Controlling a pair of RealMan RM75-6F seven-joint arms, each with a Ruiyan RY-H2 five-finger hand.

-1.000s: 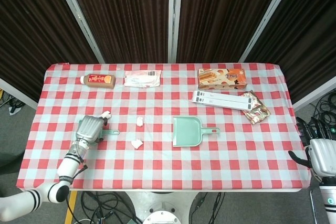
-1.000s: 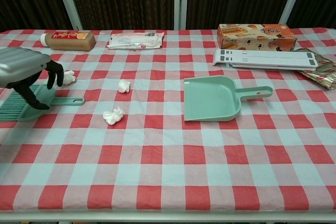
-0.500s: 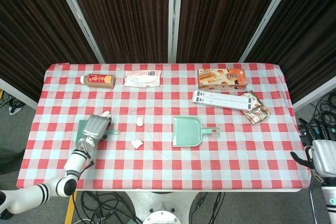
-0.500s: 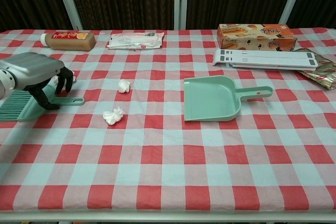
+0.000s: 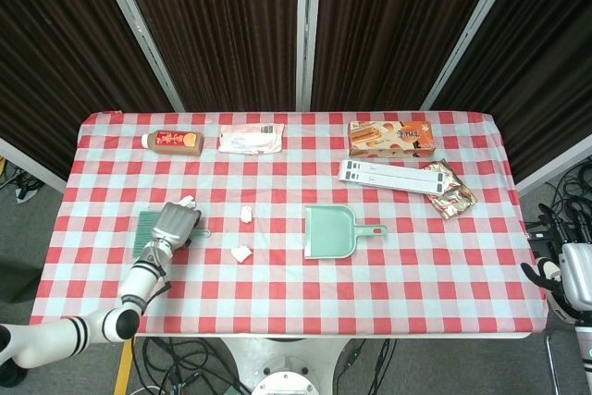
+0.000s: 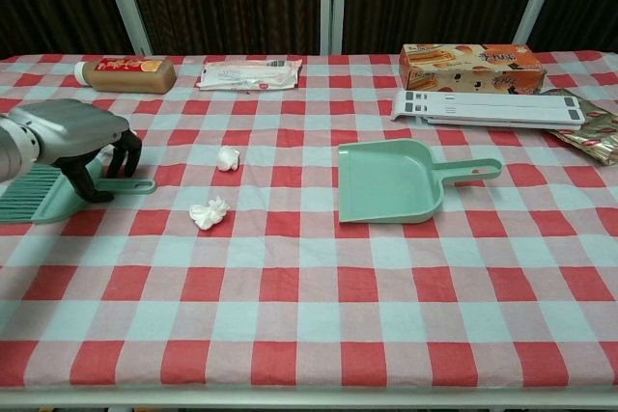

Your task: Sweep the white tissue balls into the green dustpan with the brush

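Brush [image 6: 43,193] lies flat at the left side of the counter [image 6: 309,315], bristle end pointing left, thin handle pointing right toward the tissue balls. Left hand [image 6: 82,137] sits over the handle end, knuckles up, dark fingers [image 6: 124,156] curled down around the handle with tips at the cloth. Whether they are actually clamped on it or only cupped over it, I cannot tell; the brush is not lifted.

Forearm comes in low from the near left edge in the head view, wrist angled up and in.

Two tissue balls [image 6: 210,212] lie in the open between brush and dustpan [image 6: 389,181]; a third [image 5: 188,201] sits just beyond the left hand. Dustpan rests right of centre, mouth facing left toward the balls and handle to the right, probably so a left-to-right sweep carries them in.

Right hand [image 5: 572,277] hangs off the counter's near right corner, fingers apart, grasping nothing.
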